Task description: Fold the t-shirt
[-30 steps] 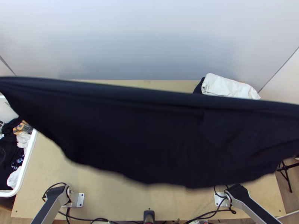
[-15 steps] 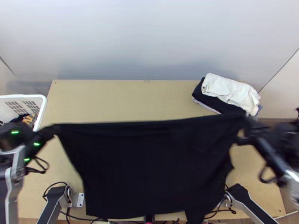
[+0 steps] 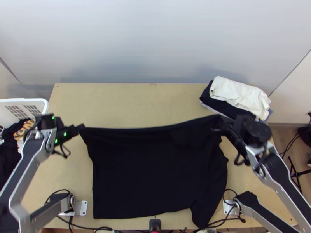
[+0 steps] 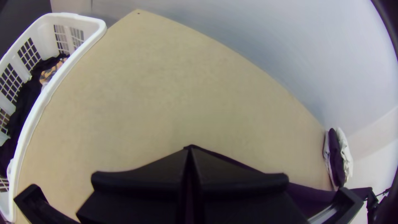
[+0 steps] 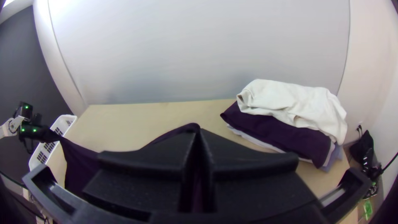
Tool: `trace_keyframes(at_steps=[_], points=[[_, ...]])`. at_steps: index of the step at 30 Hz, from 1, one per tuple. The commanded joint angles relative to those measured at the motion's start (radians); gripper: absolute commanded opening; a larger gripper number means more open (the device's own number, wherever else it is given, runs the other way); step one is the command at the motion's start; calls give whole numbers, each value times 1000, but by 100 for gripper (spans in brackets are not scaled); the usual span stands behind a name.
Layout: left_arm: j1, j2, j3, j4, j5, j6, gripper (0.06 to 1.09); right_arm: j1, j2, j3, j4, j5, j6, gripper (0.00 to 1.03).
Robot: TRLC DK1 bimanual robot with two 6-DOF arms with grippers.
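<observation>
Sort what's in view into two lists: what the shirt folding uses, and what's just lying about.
For the job:
Black cloth t-shirt, held by its far edge
Left gripper, flat black fingers shut on one end
Right gripper, likewise on the other

Just lying about:
Folded white cloth, topping the far-right pile
Folded dark cloth under it
White plastic basket, holding clothes

Left arm (image 3: 29, 171): bent back at the elbow, forearm reaching up the top view.
Left gripper (image 3: 81, 127): turned inward, its flat black fingers (image 4: 141, 176) pressed together at the tips.
Right arm (image 3: 283, 174): elbow bent, forearm slanting up and inward.
Right gripper (image 3: 217, 126): pointing inward toward the left one, finger ends meeting.
Grippers: well apart, facing each other.
</observation>
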Motion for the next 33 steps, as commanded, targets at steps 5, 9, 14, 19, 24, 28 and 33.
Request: trace_keyframes(at_steps=[5, 9, 14, 19, 24, 28, 33], points=[[4, 475, 360, 88, -17, -13, 10, -100, 434, 190, 229, -1, -13, 3], [12, 582, 475, 86, -18, -10, 10, -127, 574, 283, 301, -1, -11, 3], [26, 680, 596, 71, -20, -9, 10, -134, 745, 421, 327, 1, -4, 3], [37, 757, 683, 57, -23, -9, 10, -127, 877, 532, 346, 20, 1, 3], [41, 811, 752, 34, -21, -9, 10, -111, 962, 595, 346, 28, 2, 3], [38, 832, 782, 30, -20, -10, 10, -97, 999, 618, 346, 37, 2, 3], [21, 838, 815, -43, -18, -10, 10, -82, 1003, 636, 318, 62, 6, 3]])
